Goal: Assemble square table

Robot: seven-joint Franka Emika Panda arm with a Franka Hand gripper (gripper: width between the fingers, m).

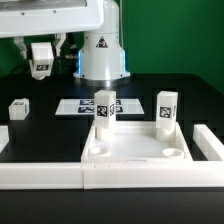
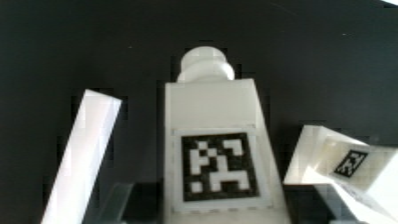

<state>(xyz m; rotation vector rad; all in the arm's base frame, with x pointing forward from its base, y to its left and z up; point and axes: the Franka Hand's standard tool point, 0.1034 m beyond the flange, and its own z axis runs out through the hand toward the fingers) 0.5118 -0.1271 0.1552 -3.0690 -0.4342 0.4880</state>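
Exterior view: gripper point(image 1: 42, 58) high, well away from slab point(image 1: 135, 148) toward view's left, clamped on held leg point(image 1: 42, 68). Standing legs point(image 1: 104, 108) at slab's far corners; near sockets point(image 1: 95, 152) empty. Watch: held leg could clip standing legs on your approach.

Wrist view: held leg fills centre, peg point(image 2: 206, 62) forward. If it tilts in grip, peg misses socket or jams.

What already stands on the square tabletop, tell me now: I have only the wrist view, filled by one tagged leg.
Observer: Two stand upright at the far corners of the square tabletop: one leg, another leg.
Operator: Report the near corners.
Observer: Both near sockets are empty.
Operator: Place the gripper.
Observer: The gripper, shut on the held leg, hangs high toward the exterior view's left, off the tabletop.
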